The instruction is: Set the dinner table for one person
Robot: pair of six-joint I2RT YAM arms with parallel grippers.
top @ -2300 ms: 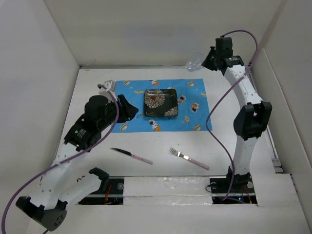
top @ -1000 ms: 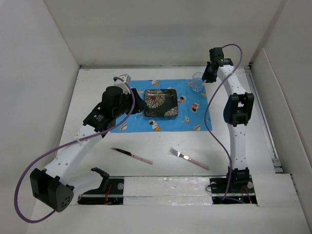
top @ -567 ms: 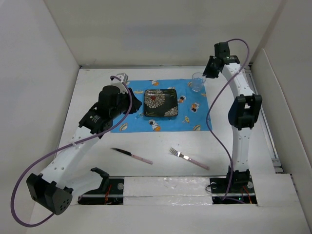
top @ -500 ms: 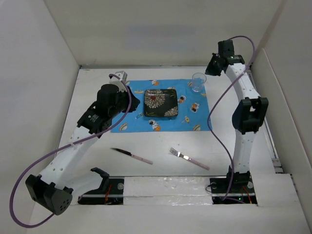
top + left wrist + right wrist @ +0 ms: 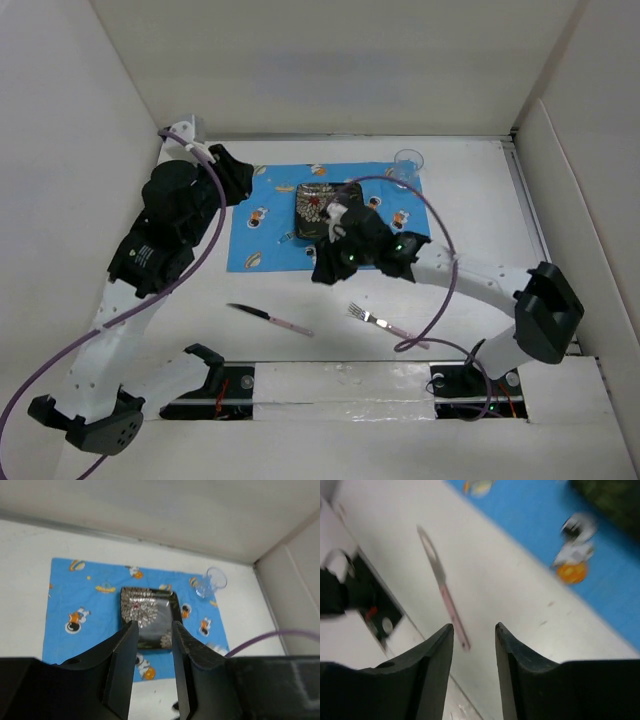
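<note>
On the white dinner table (image 5: 480, 225) lies a blue cartoon-print cloth (image 5: 268, 222) with a dark floral square plate (image 5: 322, 196) on it. A clear glass (image 5: 407, 165) stands at the cloth's far right corner. A pink-handled knife (image 5: 270, 318) and a pink-handled fork (image 5: 385, 324) lie on the table near the front. My right gripper (image 5: 322, 272) is open and empty, low over the cloth's near edge. My left gripper (image 5: 232, 178) is open and empty, held high over the cloth's left end. Its view shows the plate (image 5: 147, 607) and the glass (image 5: 212, 579).
White walls (image 5: 90, 120) close in the table on the left, back and right. The right arm lies across the middle of the table and hides part of the plate. The arm bases (image 5: 460, 380) and a taped strip run along the near edge.
My right gripper has let go of the glass, which stays at the cloth's far right corner, and swung down to the table's middle. My left arm has drawn back to the far left.
</note>
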